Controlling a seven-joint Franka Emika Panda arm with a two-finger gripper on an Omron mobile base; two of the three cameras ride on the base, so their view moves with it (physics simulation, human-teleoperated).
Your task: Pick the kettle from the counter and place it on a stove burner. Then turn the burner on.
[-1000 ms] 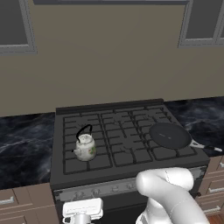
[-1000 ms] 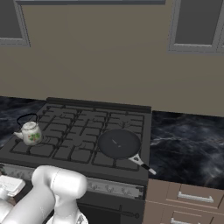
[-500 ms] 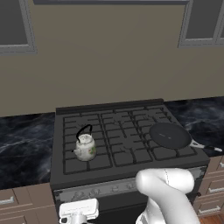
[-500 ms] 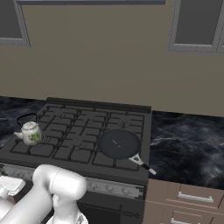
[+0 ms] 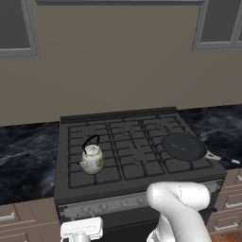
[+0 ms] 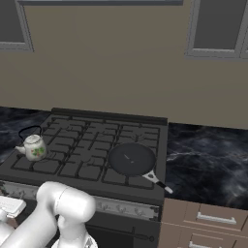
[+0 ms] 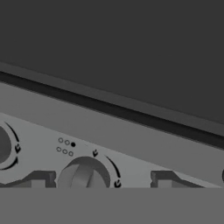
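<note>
- The gripper [image 7: 98, 183] sits right at the stove's [image 5: 137, 142] grey front strip, fingers [image 7: 41, 179] set apart on either side of a round knob [image 7: 83, 175].
- The gap between each fingertip and the knob is hard to judge, so I cannot tell whether they touch it; nothing is lifted or carried.
- In the left base view the white hand [image 5: 81, 229] hangs low before the strip, near its left end.
- The kettle [image 5: 91, 158] stands upright on the near-left burner [image 5: 92, 170], handle arched over it, spout toward the left.
- A dark pan [image 5: 183, 145] lies on the near-right grate, handle pointing right and near, over the stove's edge.
- The counter [image 5: 28, 151] flanks the stove on both sides.
- Against the earlier frames, the hand has shifted slightly left and down; kettle and pan lie as before, and the cameras have not moved.
</note>
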